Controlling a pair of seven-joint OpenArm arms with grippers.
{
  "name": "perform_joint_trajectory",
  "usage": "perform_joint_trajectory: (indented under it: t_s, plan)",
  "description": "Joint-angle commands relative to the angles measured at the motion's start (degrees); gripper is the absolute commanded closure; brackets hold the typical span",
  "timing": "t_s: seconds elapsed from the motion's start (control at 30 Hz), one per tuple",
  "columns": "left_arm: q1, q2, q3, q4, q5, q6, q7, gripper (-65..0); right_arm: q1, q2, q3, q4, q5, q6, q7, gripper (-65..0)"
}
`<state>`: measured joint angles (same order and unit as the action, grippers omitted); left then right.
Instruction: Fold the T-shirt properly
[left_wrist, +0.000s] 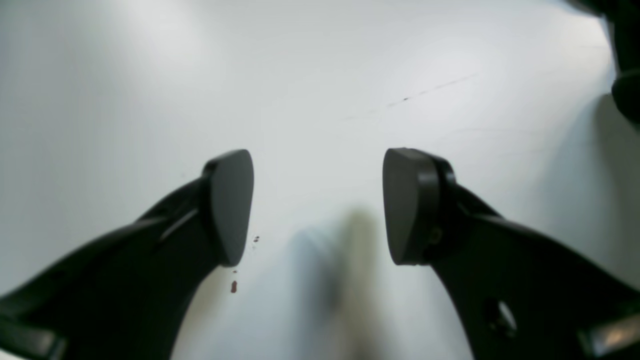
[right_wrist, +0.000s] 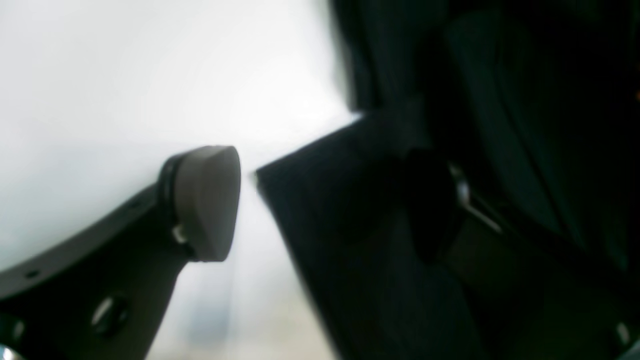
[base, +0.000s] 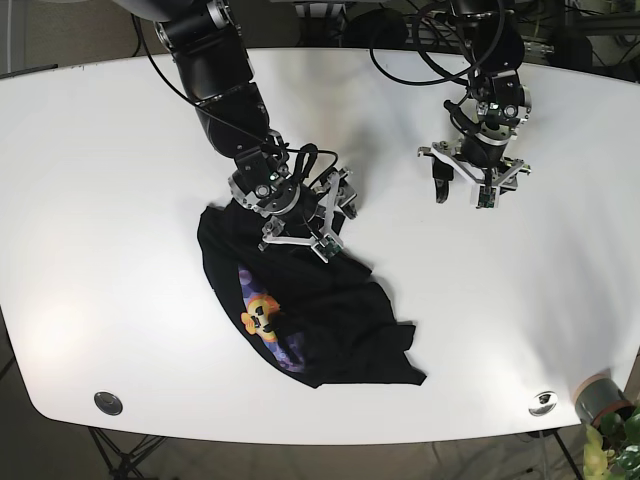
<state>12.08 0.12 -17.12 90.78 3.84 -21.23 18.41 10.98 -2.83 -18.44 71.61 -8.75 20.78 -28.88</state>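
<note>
**Right gripper at the shirt's edge, left gripper over bare table**

A black T-shirt (base: 310, 320) lies crumpled on the white table (base: 100, 200), left of centre in the base view, with a colourful print (base: 265, 320) facing up. The right gripper (base: 305, 225) sits at the shirt's upper edge; its wrist view shows 1 pad (right_wrist: 207, 200) clear of the cloth and dark fabric (right_wrist: 360, 240) hiding the other, but it is open and not gripping. Further right, the left gripper (base: 462, 190) hangs over bare table, well apart from the shirt, its 2 fingers (left_wrist: 227, 205) spread with nothing between them.
</note>
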Motion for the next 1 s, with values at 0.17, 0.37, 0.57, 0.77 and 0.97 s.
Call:
perform_joint_trajectory:
  t_s: [0.17,0.37,0.57,0.77,0.97]
  plan:
    - [-0.52,-0.25,-0.06,0.87,-0.72,0.0,-1.49,-37.4,2.6,1.73,0.11,-0.8,0.62,-3.76,2.99,-48.8]
    - [-0.52,-0.25,-0.06,0.78,-0.72,0.0,-1.49,-37.4,2.34,2.35,0.11,-0.63,0.62,-3.68,2.99,-48.8]
    - [-1.66,-0.25,-0.06,0.78,-0.72,0.0,-1.49,-37.4,0.4,2.0,-0.07,-0.63,0.62,-3.76,3.08,-48.7]
    - [-1.66,-0.25,-0.06,0.78,-0.72,0.0,-1.49,-37.4,0.31,1.03,-0.07,-0.71,0.53,-3.85,3.08,-30.0]
    - [-1.66,-0.25,-0.06,0.78,-0.72,0.0,-1.49,-37.4,0.31,0.94,0.02,-0.45,0.53,-3.94,3.08,-1.4]
